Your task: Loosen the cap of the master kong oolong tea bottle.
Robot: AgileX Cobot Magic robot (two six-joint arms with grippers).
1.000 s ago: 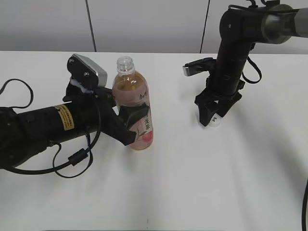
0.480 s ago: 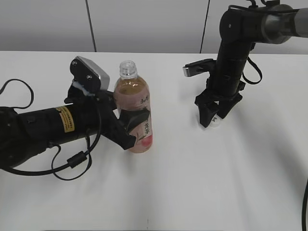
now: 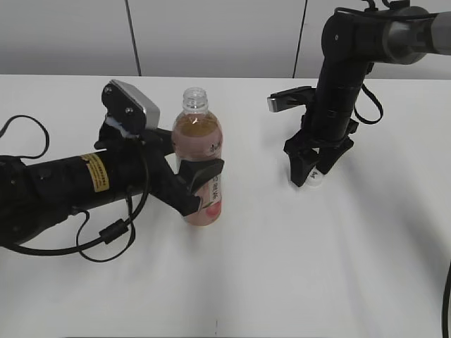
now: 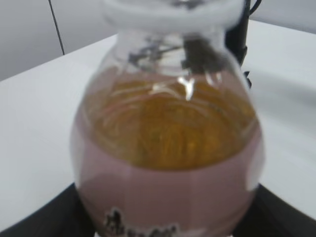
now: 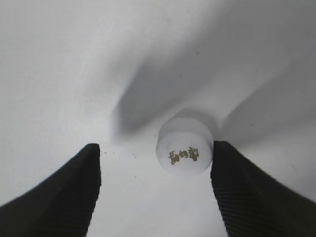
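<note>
The master kong oolong tea bottle (image 3: 199, 137) stands on the white table with its neck bare and uncapped. My left gripper (image 3: 199, 189) is part open around its pink-labelled lower body. In the left wrist view the bottle (image 4: 168, 148) fills the frame, with my left gripper (image 4: 163, 219) showing only as dark fingers at the bottom corners. The cap (image 3: 316, 179) lies on the table to the right, apart from the bottle. My right gripper (image 3: 310, 176) points down over it, open. In the right wrist view the cap (image 5: 185, 148) sits next to the right finger (image 5: 242, 192) of my right gripper (image 5: 155, 148).
The white table (image 3: 282, 282) runs to a grey panelled wall at the back. A black cable (image 3: 106, 236) loops beside the left arm. A wrist camera (image 3: 285, 100) juts out from the right arm.
The left gripper has carried the bottle a little to the right and set it more upright. The right arm and the cap have not moved.
</note>
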